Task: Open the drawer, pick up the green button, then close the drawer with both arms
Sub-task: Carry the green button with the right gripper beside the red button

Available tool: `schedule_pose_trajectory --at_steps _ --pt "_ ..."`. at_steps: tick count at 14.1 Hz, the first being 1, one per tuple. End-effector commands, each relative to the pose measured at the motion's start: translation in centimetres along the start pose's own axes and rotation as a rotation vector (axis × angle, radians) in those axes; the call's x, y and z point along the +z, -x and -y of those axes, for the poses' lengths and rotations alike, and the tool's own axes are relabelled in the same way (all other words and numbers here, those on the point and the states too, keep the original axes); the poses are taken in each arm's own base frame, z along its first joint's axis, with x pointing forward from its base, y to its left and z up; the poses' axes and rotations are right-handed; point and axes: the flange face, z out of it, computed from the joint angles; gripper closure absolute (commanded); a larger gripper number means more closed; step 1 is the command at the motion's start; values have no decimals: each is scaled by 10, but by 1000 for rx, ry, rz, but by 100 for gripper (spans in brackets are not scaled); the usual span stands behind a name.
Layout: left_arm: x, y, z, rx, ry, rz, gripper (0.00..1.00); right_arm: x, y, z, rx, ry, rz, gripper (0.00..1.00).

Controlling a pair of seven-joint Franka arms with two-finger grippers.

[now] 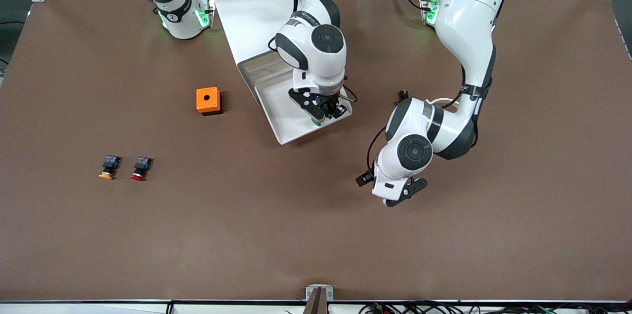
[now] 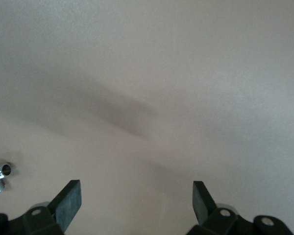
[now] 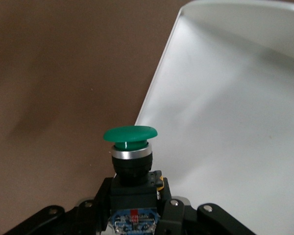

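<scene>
The drawer (image 1: 286, 129), a shallow white tray, stands pulled out of the white cabinet (image 1: 247, 18), which the right arm largely covers. My right gripper (image 1: 323, 114) is over the drawer's front end and is shut on the button (image 1: 317, 122). In the right wrist view the gripper (image 3: 134, 208) grips the button's black body, with the green cap (image 3: 131, 134) pointing away from it over the drawer's edge (image 3: 159, 83). My left gripper (image 1: 405, 194) hangs open and empty over bare table toward the left arm's end. Its fingers (image 2: 68, 203) stand wide apart.
An orange box with a hole (image 1: 208, 100) sits beside the drawer toward the right arm's end. An orange-capped button (image 1: 107, 167) and a red-capped button (image 1: 140, 168) lie nearer the front camera. A small dark part (image 1: 404, 93) lies by the left arm.
</scene>
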Motion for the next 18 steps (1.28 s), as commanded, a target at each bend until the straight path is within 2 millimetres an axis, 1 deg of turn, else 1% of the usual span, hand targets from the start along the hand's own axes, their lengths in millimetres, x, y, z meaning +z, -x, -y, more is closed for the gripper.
schedule_pose_trajectory --at_steps 1,2,4,6,8,10,12,13,14,16,17,18 --pt "-5 7 7 54 -39 3 0 -26 -33 7 -64 19 17 100" --pt "-5 7 7 63 -50 -2 0 -39 -50 6 -92 17 33 100" --pt "-5 7 7 63 -51 -4 0 -68 -94 0 -136 -2 60 100" --pt "-6 5 7 55 -43 -9 0 -85 -144 -14 -191 24 70 100" --pt "-7 5 5 48 -31 -12 0 -99 -197 -33 -261 50 87 100" --pt "-6 6 5 36 -35 -14 0 -101 -243 -57 -299 80 105 100" --pt "-7 7 4 -39 -36 -20 0 -100 -295 -96 -341 84 122 100" --pt "-8 8 3 -47 -33 -20 0 -100 -316 -113 -366 83 130 100" --pt "-5 15 -1 -40 -35 -17 0 -100 -343 -130 -382 81 138 100" --pt "-1 20 -5 -61 -42 -22 0 -86 -374 -154 -416 84 142 100" --pt "1 26 -9 -66 -45 -23 0 -74 -386 -168 -417 72 133 100" --pt "2 27 -10 -63 -49 -26 0 -58 -391 -179 -428 56 115 100"
